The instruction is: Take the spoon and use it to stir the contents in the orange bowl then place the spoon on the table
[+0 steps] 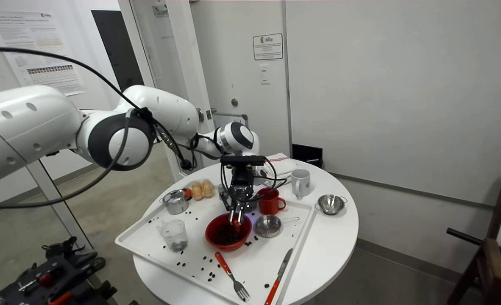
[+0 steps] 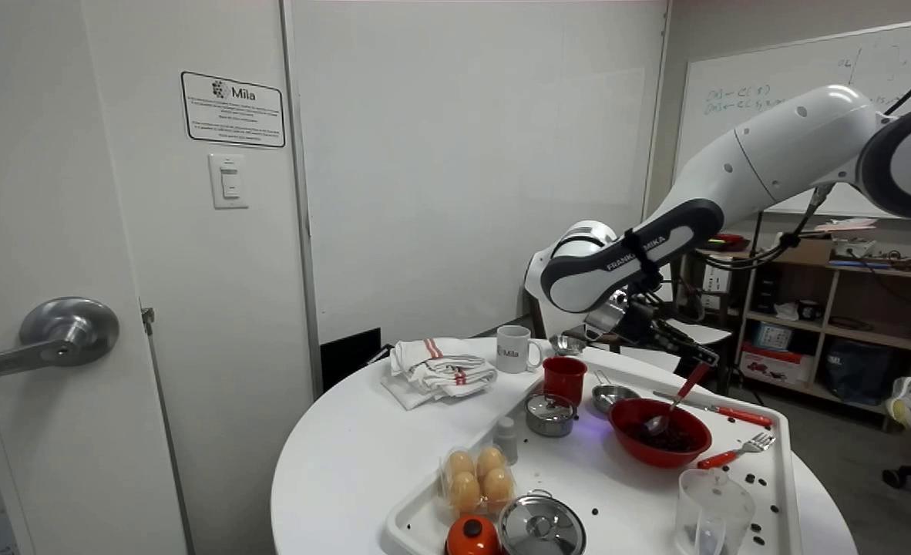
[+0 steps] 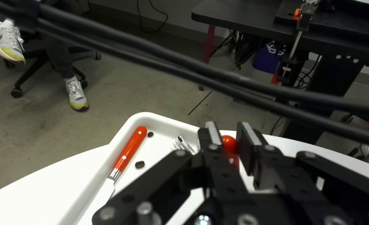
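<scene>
Black cables [image 3: 203, 67]: closest of anything, slanting blurred across the wrist view.
Jaws: drawn in narrow, gripping the spoon [image 2: 687, 388] by its red handle; I can see the rounded end showing between them in the wrist view.
Spoon: leaning at a tilt, metal end down inside the red-orange bowl [image 2: 652, 455], in among the dark beans [image 2: 677, 441].
Red-orange bowl: upright on the white tray [image 2: 617, 501], with the red mug [image 2: 564, 379] and a little steel pan [image 1: 268, 225] near its rim.
Tray: set on the round white tabletop [image 1: 333, 241], one corner jutting past the edge in the wrist view.
Stray beans [image 3: 140, 164]: dotted about the tray, a few of them just beside the bowl.
Fork [image 2: 721, 458]: red-handled, lying near the bowl.
Table knife [image 1: 279, 276]: red-handled too, just beside the tray wall.
Clear jug [image 1: 174, 232]: standing on the tray, something dark at the bottom.
Lidded steel pot [image 1: 176, 202]: on the tray, beside an orange lid [image 2: 459, 542] with a black knob.
Eggs [image 2: 496, 487]: four brown ones, two by two, near that pot.
Mila mug [image 2: 513, 348]: off the tray, near a folded towel [image 2: 442, 368] with red stripes.
Small steel bowl [image 1: 331, 204]: two-handled, on the tabletop outside the tray.
Franka arm [image 2: 795, 146]: white, reaching over the tabletop in both exterior views.
Sneakers [image 3: 77, 93]: grey with yellow toes, one on the floor [image 3: 125, 84], one lifted.
</scene>
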Controlling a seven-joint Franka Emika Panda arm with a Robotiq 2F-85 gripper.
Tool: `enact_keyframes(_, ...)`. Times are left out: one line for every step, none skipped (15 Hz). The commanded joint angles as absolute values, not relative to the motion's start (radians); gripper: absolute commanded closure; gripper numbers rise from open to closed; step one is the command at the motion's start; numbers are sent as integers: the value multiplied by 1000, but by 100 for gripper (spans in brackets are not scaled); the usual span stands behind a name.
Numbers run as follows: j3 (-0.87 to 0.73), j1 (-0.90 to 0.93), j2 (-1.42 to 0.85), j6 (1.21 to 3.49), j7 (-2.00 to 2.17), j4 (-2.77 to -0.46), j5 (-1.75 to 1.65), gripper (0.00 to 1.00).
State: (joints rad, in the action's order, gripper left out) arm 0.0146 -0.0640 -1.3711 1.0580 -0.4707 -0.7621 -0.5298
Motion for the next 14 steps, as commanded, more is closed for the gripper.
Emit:
enact_keyframes(28,-84,-1286,1087,-398,-859,-501,92)
enact_keyframes(29,-87,-1268,1094,-384,-877,-500,92)
enact_keyframes(28,-89,-1248,1102,-365,-897,-501,92)
enact_keyframes(28,-90,-1223,1114,-345,-922,-502,92)
enact_keyframes(29,-90,-1199,1124,-331,-947,-505,92)
enact_keyframes(29,-88,-1175,1133,-319,-974,-509,92)
enact_keyframes(29,-86,-1153,1137,-312,-1001,-512,92)
enact_keyframes(30,-86,-1132,1136,-311,-1028,-513,92)
enact_keyframes(31,-85,-1112,1137,-306,-1054,-514,92)
enact_keyframes(33,-86,-1093,1137,-305,-1080,-513,92)
enact_keyframes(35,-87,-1074,1138,-304,-1107,-513,92)
enact_keyframes(38,-88,-1057,1138,-304,-1135,-512,92)
enact_keyframes(40,-91,-1042,1138,-307,-1161,-509,92)
enact_keyframes(42,-93,-1027,1136,-312,-1189,-507,92)
